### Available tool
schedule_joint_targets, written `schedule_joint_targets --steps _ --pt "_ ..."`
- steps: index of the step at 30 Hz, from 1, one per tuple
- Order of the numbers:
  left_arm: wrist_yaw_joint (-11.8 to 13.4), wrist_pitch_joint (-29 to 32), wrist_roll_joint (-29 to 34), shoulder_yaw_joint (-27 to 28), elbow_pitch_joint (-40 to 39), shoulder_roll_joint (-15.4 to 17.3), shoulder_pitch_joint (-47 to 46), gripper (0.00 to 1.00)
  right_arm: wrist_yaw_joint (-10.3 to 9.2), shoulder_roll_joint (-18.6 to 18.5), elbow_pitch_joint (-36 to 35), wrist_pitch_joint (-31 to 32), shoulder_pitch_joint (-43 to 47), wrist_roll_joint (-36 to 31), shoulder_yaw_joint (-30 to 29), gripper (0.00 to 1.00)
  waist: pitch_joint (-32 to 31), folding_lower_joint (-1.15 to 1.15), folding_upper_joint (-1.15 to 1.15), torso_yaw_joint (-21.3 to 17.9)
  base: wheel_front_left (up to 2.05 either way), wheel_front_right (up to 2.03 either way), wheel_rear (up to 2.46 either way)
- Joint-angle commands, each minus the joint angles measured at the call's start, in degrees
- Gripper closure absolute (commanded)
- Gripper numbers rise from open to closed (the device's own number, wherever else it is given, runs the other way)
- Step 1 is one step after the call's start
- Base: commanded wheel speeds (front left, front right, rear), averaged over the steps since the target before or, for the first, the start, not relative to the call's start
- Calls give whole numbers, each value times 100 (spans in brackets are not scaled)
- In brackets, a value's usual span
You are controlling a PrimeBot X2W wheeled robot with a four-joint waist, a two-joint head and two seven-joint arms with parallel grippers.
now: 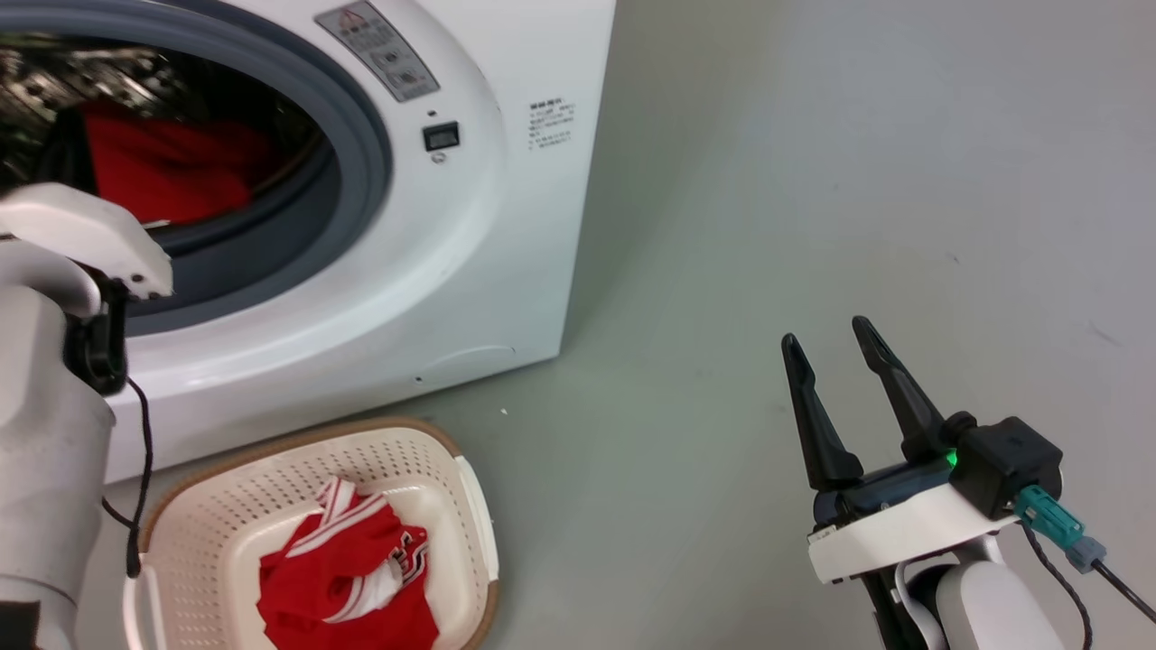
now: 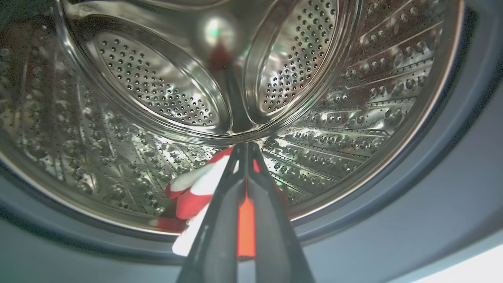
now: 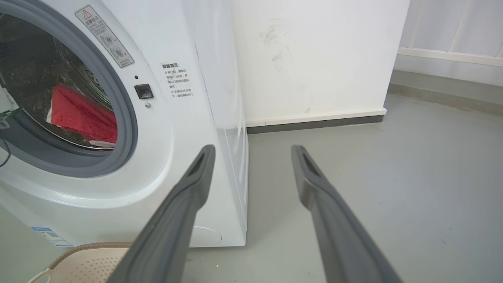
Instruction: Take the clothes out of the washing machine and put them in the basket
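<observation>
The white washing machine (image 1: 470,226) stands open, and my left arm (image 1: 54,379) reaches into its porthole. In the left wrist view my left gripper (image 2: 245,146) is inside the steel drum (image 2: 157,90), its fingers (image 2: 220,220) shut on a red and white garment (image 2: 192,190), with red fabric showing between them. This garment is still in the drum, also seen from the right wrist (image 3: 82,114). The cream basket (image 1: 226,506) stands on the floor before the machine with a red jersey (image 1: 348,573) in it. My right gripper (image 1: 835,329) is open and holds nothing, over bare floor to the right.
Grey floor (image 1: 813,181) stretches to the right of the machine. A white wall (image 3: 314,59) with a dark baseboard runs behind it. A black cable (image 1: 144,469) hangs from my left arm near the basket's left rim.
</observation>
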Motion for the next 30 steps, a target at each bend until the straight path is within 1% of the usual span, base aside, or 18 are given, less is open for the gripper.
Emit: schedule_joint_targets --steps 1,7,13,20,30 --pt "-30 -59 -2 0 -95 -42 156 100 -4 5 -29 49 105 -25 -37 0 -295 0 0 202 0 0 0" --pt "8 -129 97 -40 -749 -175 590 100 -4 7 -128 199 321 -123 -128 0 -681 0 0 427 0 0 0" --pt "159 -146 158 -27 -1752 -251 1129 100 -4 7 -249 343 521 -173 -163 0 -969 0 0 619 0 0 0" --pt "455 -118 163 23 -3107 -164 1897 100 -4 7 -383 485 706 -236 -208 0 -1201 0 0 798 0 0 0" --pt "1024 143 316 39 -5339 53 2807 100 -4 7 -592 649 911 -292 -243 0 -1349 0 0 1078 0 0 0"
